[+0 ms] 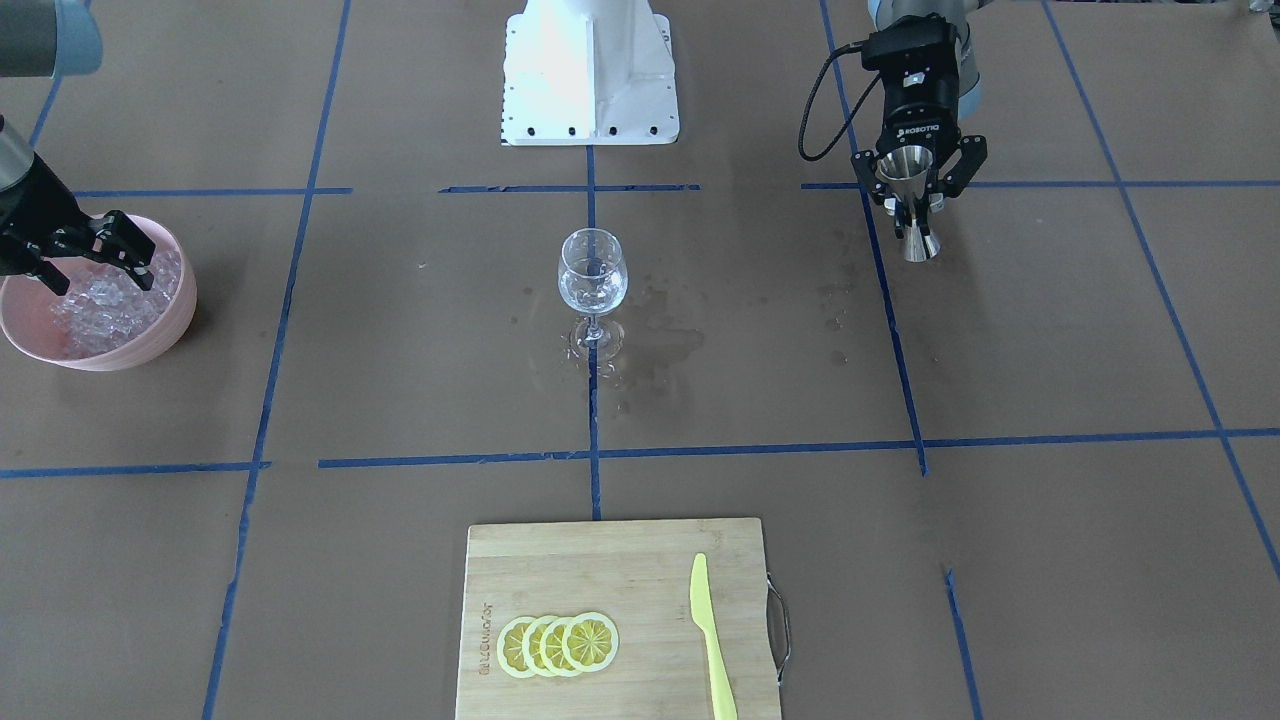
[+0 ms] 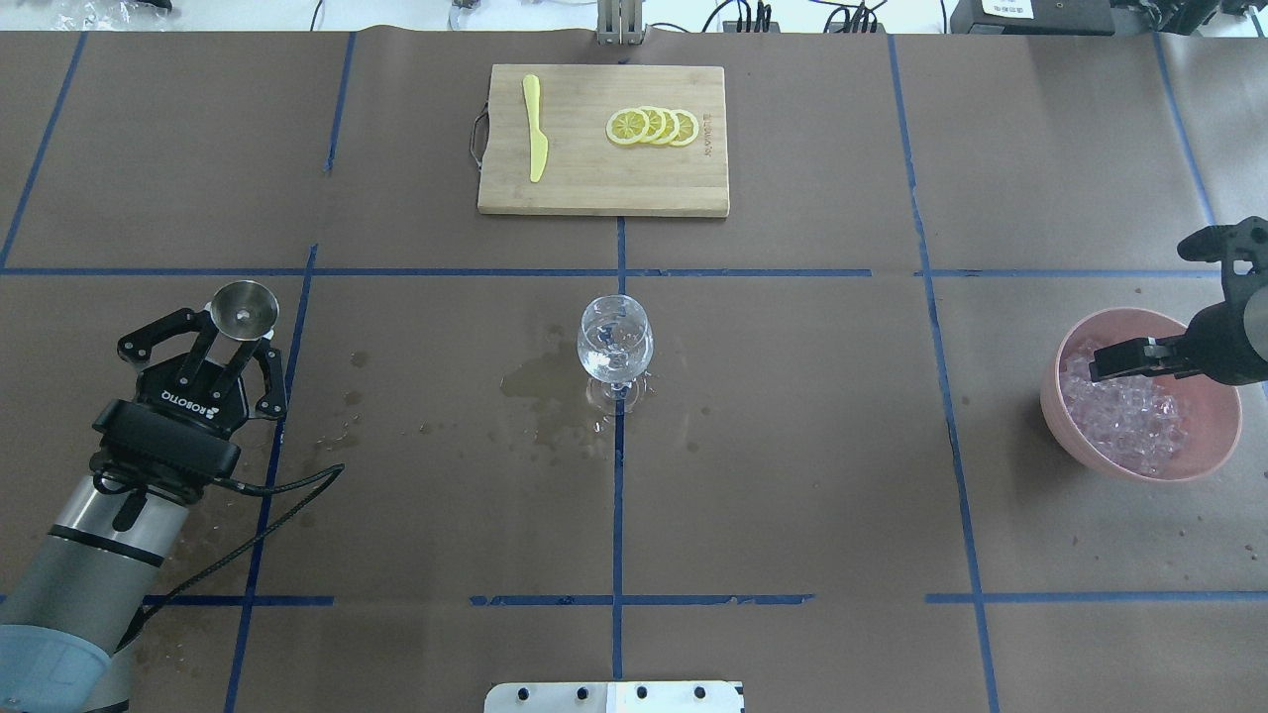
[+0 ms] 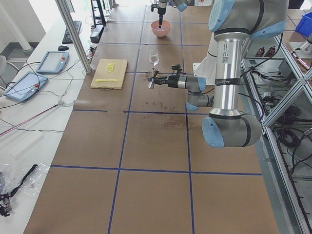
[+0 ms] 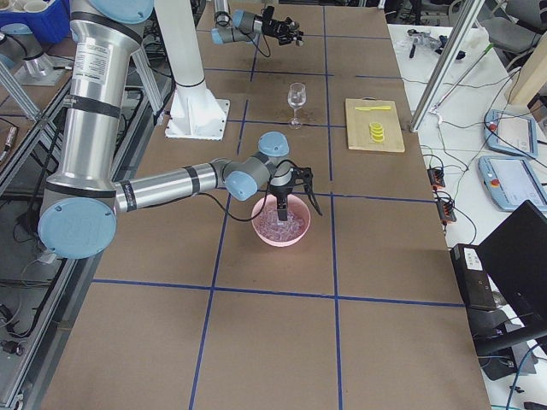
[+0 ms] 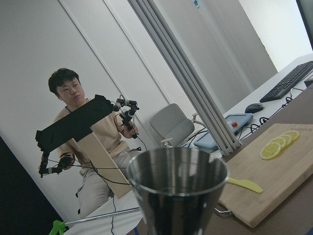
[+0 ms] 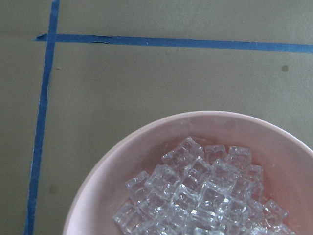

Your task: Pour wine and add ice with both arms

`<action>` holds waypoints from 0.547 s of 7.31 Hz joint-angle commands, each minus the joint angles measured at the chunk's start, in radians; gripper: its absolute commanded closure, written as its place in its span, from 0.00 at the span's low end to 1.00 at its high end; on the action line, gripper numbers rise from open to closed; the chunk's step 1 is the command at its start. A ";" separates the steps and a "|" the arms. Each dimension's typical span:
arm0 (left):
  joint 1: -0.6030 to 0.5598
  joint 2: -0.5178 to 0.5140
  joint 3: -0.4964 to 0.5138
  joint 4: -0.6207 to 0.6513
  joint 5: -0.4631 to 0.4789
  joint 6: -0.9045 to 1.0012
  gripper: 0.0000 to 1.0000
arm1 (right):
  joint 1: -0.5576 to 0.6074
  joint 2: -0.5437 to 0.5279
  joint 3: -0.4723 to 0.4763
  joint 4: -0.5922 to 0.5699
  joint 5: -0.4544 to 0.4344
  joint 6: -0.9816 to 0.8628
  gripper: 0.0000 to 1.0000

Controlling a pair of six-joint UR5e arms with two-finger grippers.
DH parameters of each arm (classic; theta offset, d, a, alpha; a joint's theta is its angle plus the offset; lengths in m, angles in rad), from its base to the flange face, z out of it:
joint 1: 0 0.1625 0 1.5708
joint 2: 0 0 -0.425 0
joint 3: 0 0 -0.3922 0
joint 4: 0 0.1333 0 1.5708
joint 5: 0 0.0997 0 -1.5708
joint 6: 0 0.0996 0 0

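Left gripper (image 1: 914, 205) is clamping the jigger (image 1: 921, 241) upright, well apart from the glass (image 1: 592, 274). Right gripper (image 1: 98, 272) is hanging spread open just over ice (image 1: 108, 312) in the bowl (image 1: 168, 328). Can't tell where wine is.

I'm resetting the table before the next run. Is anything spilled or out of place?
Yes. A dark wet patch stains the brown paper around the foot of the wine glass. Some drops trail from it toward the left gripper, which holds the jigger. Nothing else looks odd.
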 commanded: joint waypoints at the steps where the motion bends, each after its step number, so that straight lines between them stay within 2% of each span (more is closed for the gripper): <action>1: 0.000 0.002 0.001 0.003 0.004 -0.051 1.00 | -0.003 -0.002 -0.028 0.000 -0.001 -0.010 0.00; 3: 0.002 0.002 0.001 0.004 0.001 -0.053 1.00 | -0.003 -0.006 -0.029 -0.001 -0.002 -0.010 0.01; 4: 0.002 0.002 0.001 0.004 0.001 -0.053 1.00 | -0.005 -0.008 -0.032 -0.004 -0.002 -0.012 0.11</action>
